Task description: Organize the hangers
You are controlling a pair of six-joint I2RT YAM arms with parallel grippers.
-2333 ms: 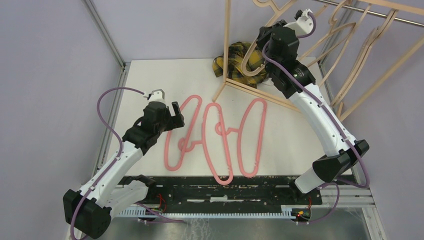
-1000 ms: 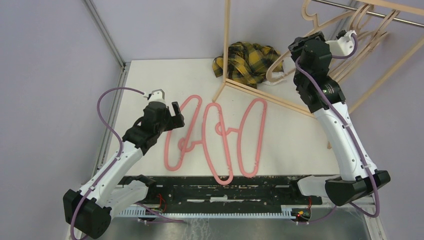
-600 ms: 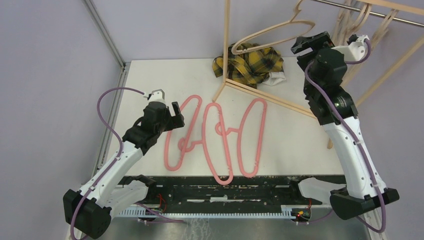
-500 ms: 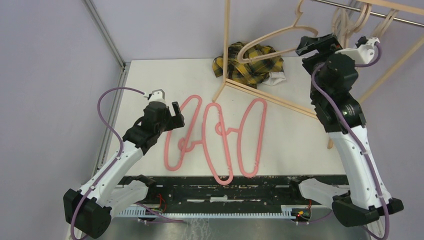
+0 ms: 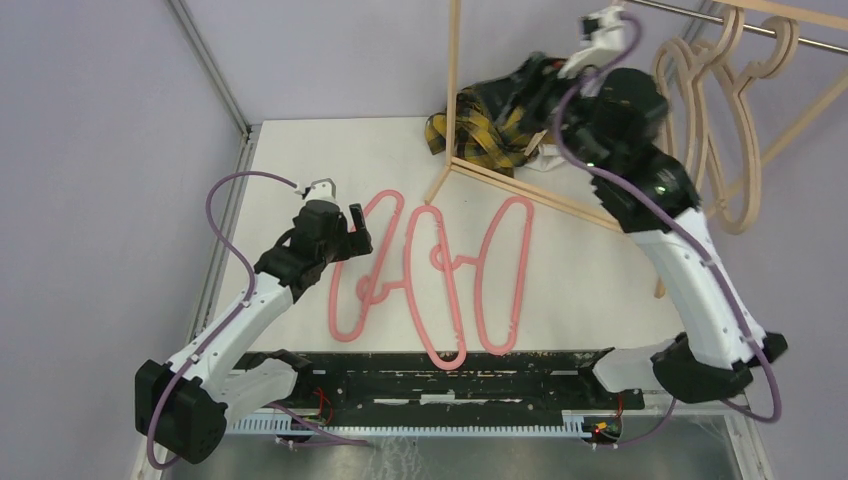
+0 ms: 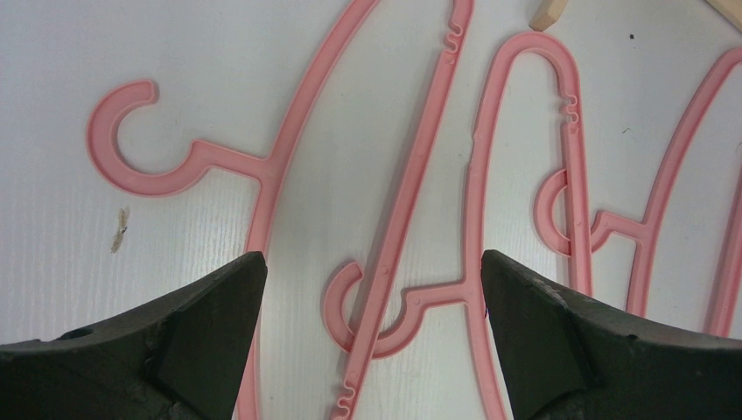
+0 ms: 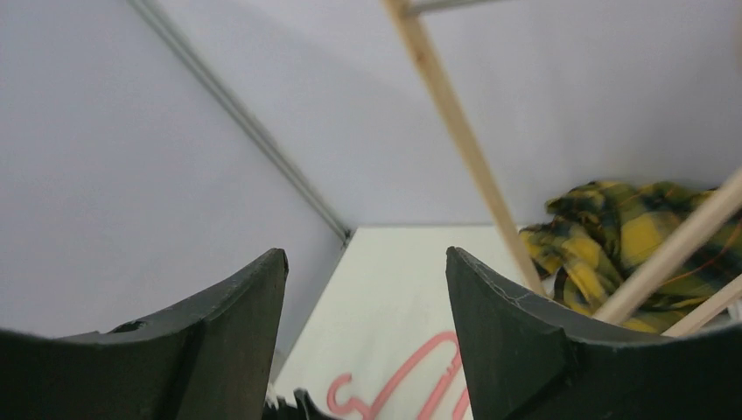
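Along the rack's rail [image 5: 812, 38], the tan hangers [image 5: 722, 120] are now hanging, my right claw [image 7: 365, 254] having let the last one go and swinging back spread and empty. My left claw [image 6: 372, 258], also spread, is hovering over three pink hangers [image 5: 440, 258] lying on the table [image 5: 300, 150], by my judgement next to go up.
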